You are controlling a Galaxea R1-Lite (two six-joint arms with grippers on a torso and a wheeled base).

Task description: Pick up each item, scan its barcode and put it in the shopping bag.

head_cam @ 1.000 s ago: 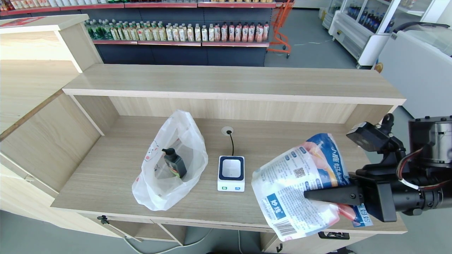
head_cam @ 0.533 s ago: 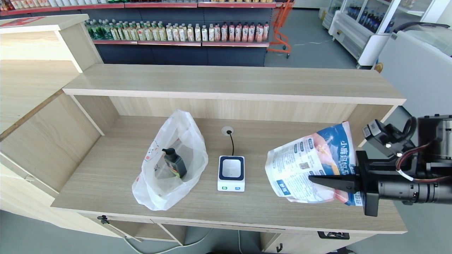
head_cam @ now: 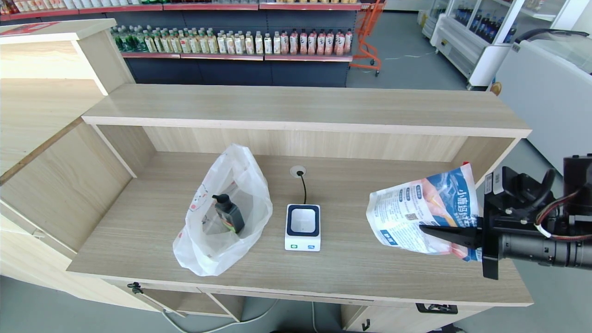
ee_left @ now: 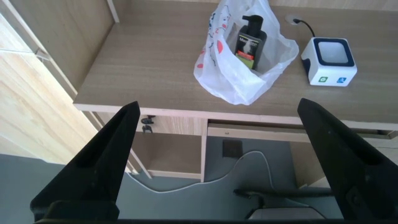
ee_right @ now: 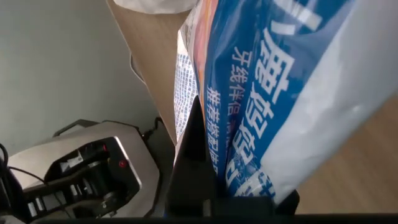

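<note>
The pouch (head_cam: 416, 212), a plump blue, white and pink film pack, hangs in the air over the right end of the counter (head_cam: 152, 222), at about 3 o'clock from the scanner (head_cam: 303, 226) and well apart from it. The right tool (head_cam: 430, 231) pinches it near one end, one dark finger lying across the printed face and the other hidden behind. From the right wrist view the pouch (ee_right: 280, 93) sits squeezed between the fingers (ee_right: 193, 168). I'd judge it soft and fairly light. The skin looks glossy and likely slick, and the body puffs out and juts unsupported toward 9 o'clock, so it can droop or swing when turned. A hold on the flat sealed edge, or low across the belly where the film folds, seems safer than one on the bulging middle, and too hard a squeeze could crush whatever is inside. I cannot make out a barcode on the face turned upward. The shopping bag (head_cam: 203, 249) stands open at 9 o'clock from the scanner, thin and floppy, with a black pump bottle (head_cam: 229, 213) already upright inside. The left tool (ee_left: 217, 109) hangs off the counter's near edge at about 7 o'clock, fingers spread wide and holding nothing.
</note>
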